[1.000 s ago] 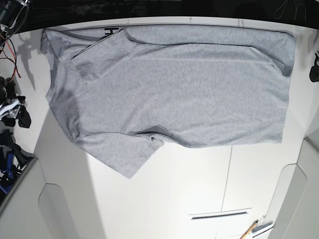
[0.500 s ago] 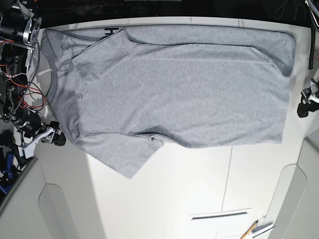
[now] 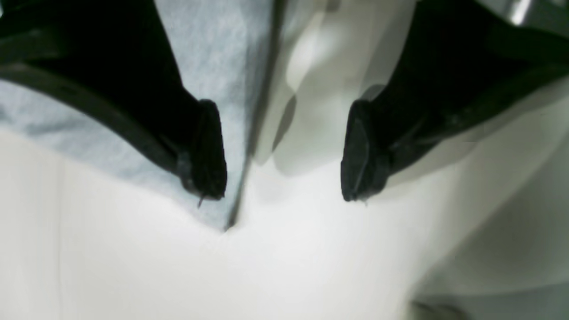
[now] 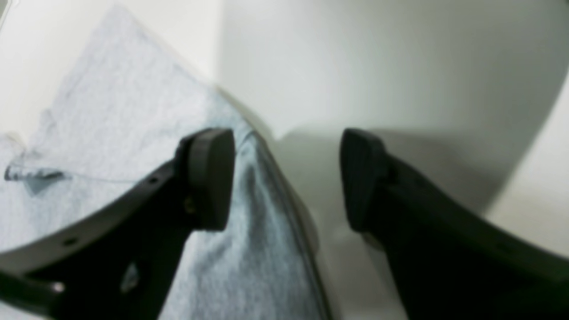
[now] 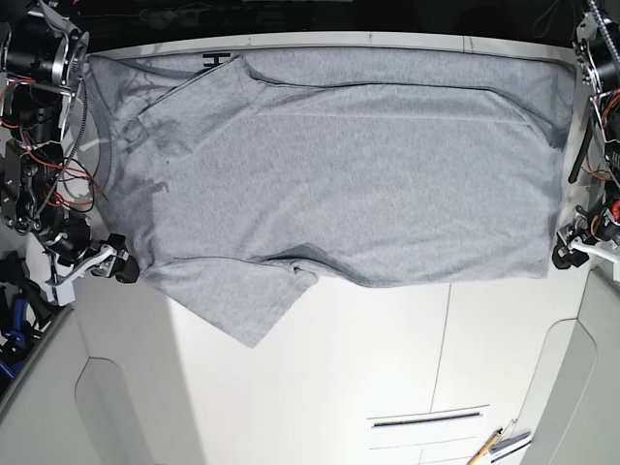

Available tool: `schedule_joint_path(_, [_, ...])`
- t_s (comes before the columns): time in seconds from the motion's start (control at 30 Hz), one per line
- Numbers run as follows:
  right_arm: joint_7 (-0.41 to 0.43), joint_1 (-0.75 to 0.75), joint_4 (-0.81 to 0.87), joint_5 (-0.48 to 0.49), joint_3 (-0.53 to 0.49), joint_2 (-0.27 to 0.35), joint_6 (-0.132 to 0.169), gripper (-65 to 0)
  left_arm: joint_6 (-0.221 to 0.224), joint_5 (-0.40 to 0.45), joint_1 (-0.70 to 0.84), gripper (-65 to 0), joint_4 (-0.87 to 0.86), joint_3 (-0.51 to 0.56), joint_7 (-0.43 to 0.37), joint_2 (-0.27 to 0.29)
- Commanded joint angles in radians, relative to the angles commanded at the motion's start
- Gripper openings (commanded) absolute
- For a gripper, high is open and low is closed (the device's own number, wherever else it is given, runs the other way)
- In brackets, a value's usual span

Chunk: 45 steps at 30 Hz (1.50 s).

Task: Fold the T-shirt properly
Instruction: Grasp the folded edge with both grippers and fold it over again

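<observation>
The light grey T-shirt (image 5: 339, 174) lies spread flat across the white table (image 5: 368, 358), neck end at the left, hem at the right, one sleeve pointing toward me. A bit of black lettering (image 5: 218, 60) shows at its far edge. My left gripper (image 5: 572, 254) is open at the hem's near right corner. In the left wrist view (image 3: 284, 186) the shirt corner (image 3: 213, 53) lies between its fingers. My right gripper (image 5: 107, 263) is open at the shirt's near left edge. In the right wrist view (image 4: 284, 178) the cloth edge (image 4: 111, 111) runs between its fingers.
A metal bar (image 5: 426, 418) and a tool with a wooden handle (image 5: 489, 448) lie near the table's front right. Red wires (image 5: 58, 179) hang on the arm at the left. Dark clutter (image 5: 15, 291) sits beyond the table's left edge.
Both arms have come into view and moved forward along the table's sides to the shirt's near corners. The shirt has not moved.
</observation>
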Motion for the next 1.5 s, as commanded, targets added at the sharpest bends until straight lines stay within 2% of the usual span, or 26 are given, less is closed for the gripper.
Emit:
schedule_joint_path(0.2, [-0.014,0.000,0.000,0.000,0.000,-0.055,0.012,-27.7,0.000,0.000,-0.007,-21.4,0.000,0.053,0.008,0.047])
schedule_joint_path(0.3, [-0.027,0.000,0.000,0.000,0.000,-0.084,0.021,-27.7,0.000,-0.001,-0.007,-21.4,0.000,0.053,0.047,0.066])
schedule_joint_path(0.4, [-0.039,0.001,0.000,0.001,0.000,-0.106,0.027,-27.7,0.000,-0.016,-0.006,-21.4,0.000,0.053,0.091,0.073])
schedule_joint_path(0.5, [-0.052,0.001,0.000,0.001,0.000,-0.118,0.037,-27.9,0.000,-0.016,-0.006,-22.0,0.000,0.053,0.095,0.073])
schedule_joint_path(0.57, [-0.066,0.001,0.000,0.005,-0.007,-0.122,0.044,-27.9,0.000,-0.016,-0.006,-28.0,0.000,0.053,0.114,0.074])
schedule_joint_path(0.63, [-0.069,0.001,0.000,0.008,-0.019,-0.122,0.043,-30.3,0.000,-0.015,-0.006,-41.1,0.000,0.053,0.129,0.073])
schedule_joint_path(0.67, [-0.069,0.001,0.000,0.008,-0.021,-0.122,0.043,-35.6,0.000,-0.015,-0.006,-47.5,0.000,0.053,0.129,0.073])
schedule_joint_path(0.73, [-0.069,0.001,0.000,0.008,-0.023,-0.122,0.043,-50.5,0.000,-0.015,-0.006,-61.3,0.000,0.053,0.129,0.072])
schedule_joint_path(0.77, [-0.069,0.001,0.001,0.008,-0.023,-0.122,0.043,-56.8,0.000,-0.016,-0.007,-65.0,0.000,0.053,0.129,0.071])
schedule_joint_path(0.83, [-0.069,0.002,0.006,0.008,-0.023,-0.121,0.043,-65.0,0.000,-0.026,-0.007,-65.0,0.003,0.053,0.128,0.063])
schedule_joint_path(0.97, [-0.084,0.003,0.044,0.008,-0.022,-0.115,0.044,-65.0,0.000,-0.088,-0.006,-65.0,0.042,0.053,0.134,0.030])
schedule_joint_path(1.07, [-0.157,0.003,0.117,0.048,-0.022,-0.115,0.044,-65.0,0.000,-0.124,-0.006,-65.0,0.095,0.053,0.214,0.004])
schedule_joint_path(1.2, [-0.302,-0.005,0.254,0.150,-0.022,-0.110,0.044,-65.0,0.000,-0.239,-0.006,-65.0,0.168,0.053,0.315,-0.023])
schedule_joint_path(1.33, [-0.378,-0.063,0.392,0.232,-0.022,-0.077,0.044,-65.0,0.000,-0.323,0.015,-65.0,0.251,0.053,0.473,-0.054])
schedule_joint_path(1.5, [-0.397,-0.191,0.505,0.287,-0.021,-0.011,0.044,-65.0,0.000,-0.347,0.132,-65.0,0.387,0.053,0.494,-0.127])
